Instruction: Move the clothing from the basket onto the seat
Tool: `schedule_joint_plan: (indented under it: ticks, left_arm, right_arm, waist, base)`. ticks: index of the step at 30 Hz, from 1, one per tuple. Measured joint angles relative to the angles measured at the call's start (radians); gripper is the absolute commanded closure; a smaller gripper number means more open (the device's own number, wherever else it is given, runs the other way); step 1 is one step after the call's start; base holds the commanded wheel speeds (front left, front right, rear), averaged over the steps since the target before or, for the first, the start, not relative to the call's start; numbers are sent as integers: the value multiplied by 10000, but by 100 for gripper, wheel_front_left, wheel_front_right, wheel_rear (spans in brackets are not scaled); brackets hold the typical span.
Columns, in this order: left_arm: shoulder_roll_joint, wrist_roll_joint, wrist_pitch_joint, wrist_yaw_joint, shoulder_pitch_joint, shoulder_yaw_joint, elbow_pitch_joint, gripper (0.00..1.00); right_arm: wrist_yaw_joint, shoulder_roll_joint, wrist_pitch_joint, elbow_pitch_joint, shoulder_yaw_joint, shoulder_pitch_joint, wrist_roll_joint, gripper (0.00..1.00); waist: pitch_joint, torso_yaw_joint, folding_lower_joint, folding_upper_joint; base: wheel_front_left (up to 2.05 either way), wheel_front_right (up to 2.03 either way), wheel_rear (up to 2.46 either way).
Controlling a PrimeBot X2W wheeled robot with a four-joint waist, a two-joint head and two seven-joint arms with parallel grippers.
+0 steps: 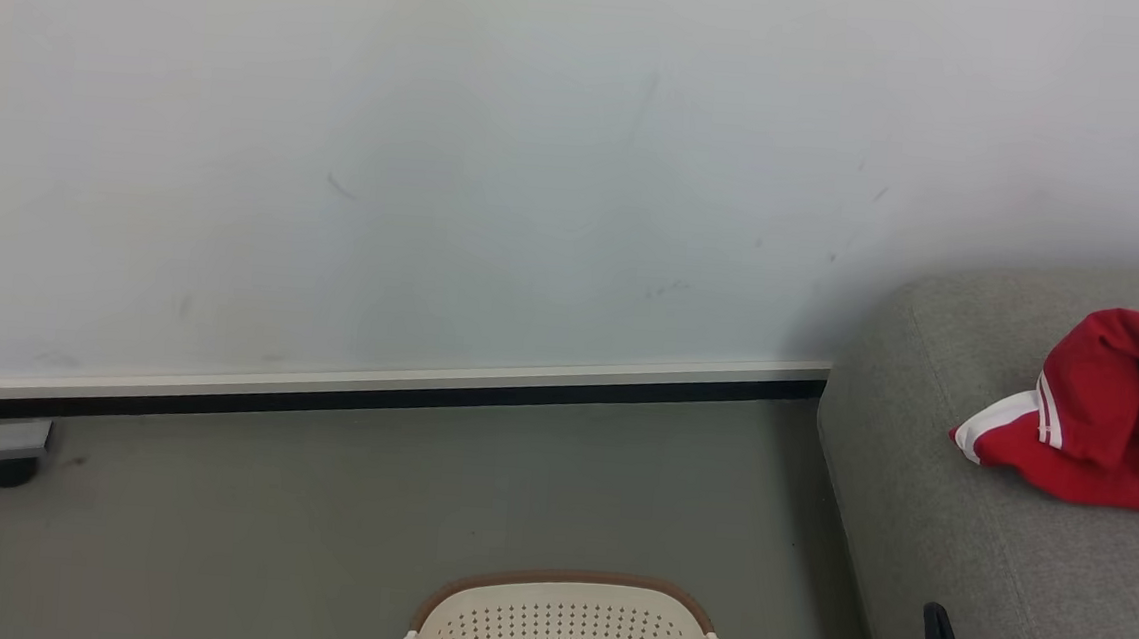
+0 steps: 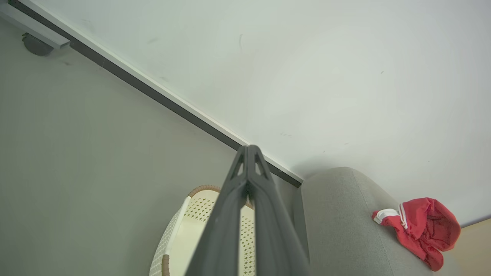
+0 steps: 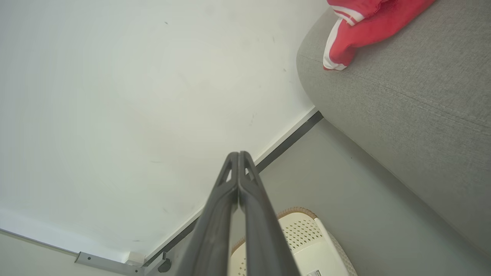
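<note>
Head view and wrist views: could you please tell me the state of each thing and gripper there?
clothing: bunched up, lying on the seat.
seat: bearing the clothing near its end.
basket: upright on the floor, inside mostly hidden.
left gripper: shut, holding nothing.
right gripper: shut, holding nothing.

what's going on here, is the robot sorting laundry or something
A two-armed robot has moved clothing from a basket to a sofa. A red garment with white stripes lies on the grey sofa. The cream basket stands on the floor beside the sofa, and what shows of its inside looks bare. The left claw and the right claw are both shut and hold nothing.
</note>
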Motion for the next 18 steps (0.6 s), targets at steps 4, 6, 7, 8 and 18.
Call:
schedule_joint_plan:
  ticks: [4,6,7,8,18]
  left_arm:
    - [12,-566,146,-17,-168,56,134,100]
    - [15,-901,228,-73,-212,84,186,100]
    - [17,-1022,257,-79,-238,98,217,100]
    - [19,-1131,303,-79,-291,109,249,100]
    - [25,-2385,677,-167,-621,222,514,100]
  right_arm:
    - [0,15,100,-33,-130,-65,539,100]
    - [0,25,165,-35,-194,-69,788,100]
    - [0,29,176,-38,-224,-73,901,100]
    - [0,29,203,-44,-263,-79,1051,100]
    - [0,69,441,-77,-571,-243,2230,100]
  waist:
    - [34,6,0,0]
    - [51,9,0,0]
    - [59,10,0,0]
    - [68,12,0,0]
    - [153,26,0,-1]
  base:
    - [0,0,0]
    - [0,0,0]
    - [0,0,0]
    - [0,0,0]
    - [0,0,0]
